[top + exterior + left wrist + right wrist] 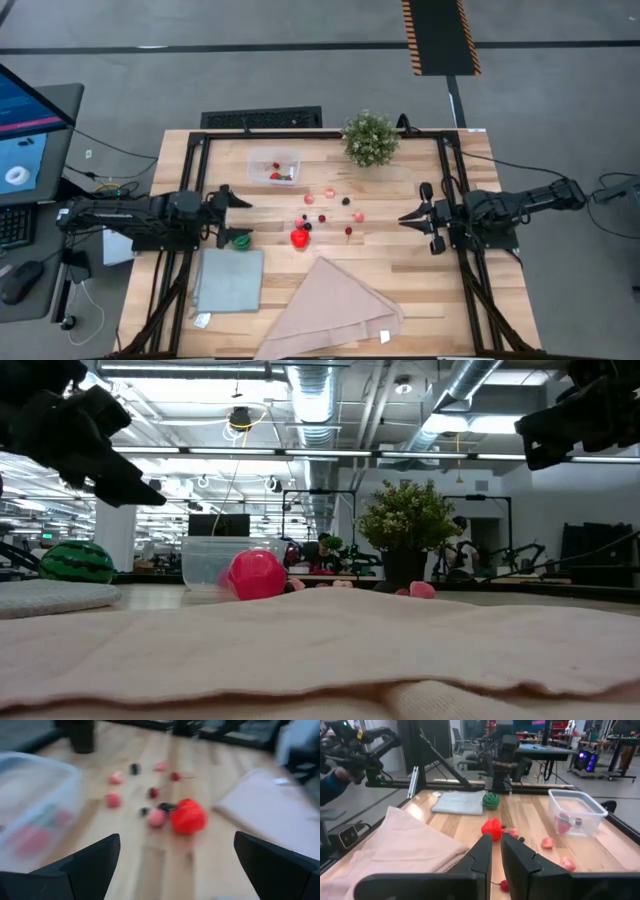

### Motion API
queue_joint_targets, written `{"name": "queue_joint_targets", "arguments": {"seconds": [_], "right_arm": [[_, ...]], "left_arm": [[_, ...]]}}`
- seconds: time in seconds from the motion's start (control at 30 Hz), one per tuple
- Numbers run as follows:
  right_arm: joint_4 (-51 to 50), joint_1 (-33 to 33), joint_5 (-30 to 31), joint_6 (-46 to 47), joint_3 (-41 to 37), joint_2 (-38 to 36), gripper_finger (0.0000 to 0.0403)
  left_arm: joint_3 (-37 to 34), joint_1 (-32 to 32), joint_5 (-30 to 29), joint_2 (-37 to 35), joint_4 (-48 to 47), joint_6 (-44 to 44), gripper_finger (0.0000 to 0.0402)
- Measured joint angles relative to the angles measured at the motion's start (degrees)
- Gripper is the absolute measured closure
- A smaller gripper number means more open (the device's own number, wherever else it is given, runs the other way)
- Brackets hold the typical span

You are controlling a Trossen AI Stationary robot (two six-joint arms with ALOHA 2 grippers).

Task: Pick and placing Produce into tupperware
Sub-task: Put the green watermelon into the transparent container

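Small red, pink and dark produce pieces (pixel 330 210) lie loose on the wooden table, with one larger red piece (pixel 299 238) among them. A round green piece (pixel 243 240) rests by the lower finger of my left gripper. The clear tupperware (pixel 262 160) stands at the far centre-left with a few red pieces inside (pixel 565 822). My left gripper (pixel 245 218) hovers open at the left, pointing at the produce (pixel 155 815), nothing between its fingers. My right gripper (pixel 404 218) hangs shut at the right, above the table, holding nothing (pixel 496 855).
A bushy potted plant (pixel 370 137) stands at the far edge, right of the tupperware. A flat grey-blue cloth (pixel 229 279) lies near left. A folded beige cloth (pixel 330 310) covers the near centre. Black frame rails (pixel 190 180) run along both sides.
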Motion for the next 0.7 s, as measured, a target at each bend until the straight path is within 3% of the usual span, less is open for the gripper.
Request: {"name": "queue_joint_targets", "arguments": {"seconds": [0.13, 0.47, 0.57, 0.7], "right_arm": [[-0.62, 0.0, 0.0, 0.0, 0.0, 0.02, 0.0339], [-1.25, 0.0, 0.0, 0.02, 0.0, 0.02, 0.0339], [-1.27, 0.0, 0.0, 0.02, 0.0, 0.02, 0.0339], [-1.26, 0.0, 0.0, 0.02, 0.0, 0.02, 0.0339]], "left_arm": [[2.08, 0.0, -2.72, -0.02, -2.39, -0.06, 0.002], [0.31, -0.01, -11.63, 0.74, -4.58, -15.02, 0.002], [-1.02, -0.13, -9.7, 0.84, -4.27, -26.46, 0.002], [-1.2, -2.08, -4.7, 2.76, -3.1, -24.55, 0.002]]}}
